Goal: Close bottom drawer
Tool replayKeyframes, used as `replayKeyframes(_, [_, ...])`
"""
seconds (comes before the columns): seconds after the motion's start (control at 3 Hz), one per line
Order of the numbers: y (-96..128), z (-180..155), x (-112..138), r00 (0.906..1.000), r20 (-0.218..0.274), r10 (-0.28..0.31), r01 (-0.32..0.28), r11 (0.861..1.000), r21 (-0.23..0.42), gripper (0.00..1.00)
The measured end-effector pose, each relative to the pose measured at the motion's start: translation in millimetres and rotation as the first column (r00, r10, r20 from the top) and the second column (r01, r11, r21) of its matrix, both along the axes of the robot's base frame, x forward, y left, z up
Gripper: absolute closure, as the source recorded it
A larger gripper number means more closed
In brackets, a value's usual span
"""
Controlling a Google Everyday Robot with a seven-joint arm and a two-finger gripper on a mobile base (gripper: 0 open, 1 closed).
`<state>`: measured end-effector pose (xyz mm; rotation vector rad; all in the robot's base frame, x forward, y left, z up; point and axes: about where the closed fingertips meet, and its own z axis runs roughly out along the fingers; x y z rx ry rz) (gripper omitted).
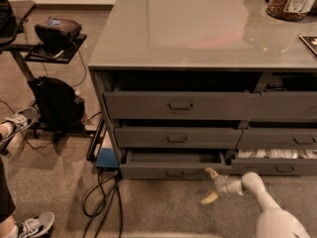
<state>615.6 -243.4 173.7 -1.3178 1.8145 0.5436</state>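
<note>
The bottom drawer [168,171] is the lowest one on the left of the grey cabinet. It stands slightly pulled out, showing a narrow strip of its plain grey tray [171,156]. Its small metal pull [174,173] is centred on the low front. My gripper [210,186] is on the floor side, just in front of the drawer's right end. It is open, with one tan finger [212,173] up against the drawer front and the other lower down. My white arm [262,202] comes in from the bottom right.
A drawer with white items [277,154] is open to the right. Taller drawers [181,105] sit above. Cables [106,197] and a blue box [107,158] lie left of the cabinet. A person's shoes [20,120], a black bag [57,103] and a stand are at left.
</note>
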Motion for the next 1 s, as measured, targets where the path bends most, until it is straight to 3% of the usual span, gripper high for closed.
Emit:
replayKeyframes(0.33, [0, 0, 4, 1.0000, -0.003, -0.007, 0.007, 1.000, -0.002, 0.00])
replayKeyframes(0.67, [-6, 5, 37, 0.9983, -0.020, -0.056, 0.055, 0.998, -0.009, 0.00])
replayKeyframes(1.0, [-6, 5, 37, 0.9983, -0.020, -0.056, 0.055, 0.998, -0.009, 0.00])
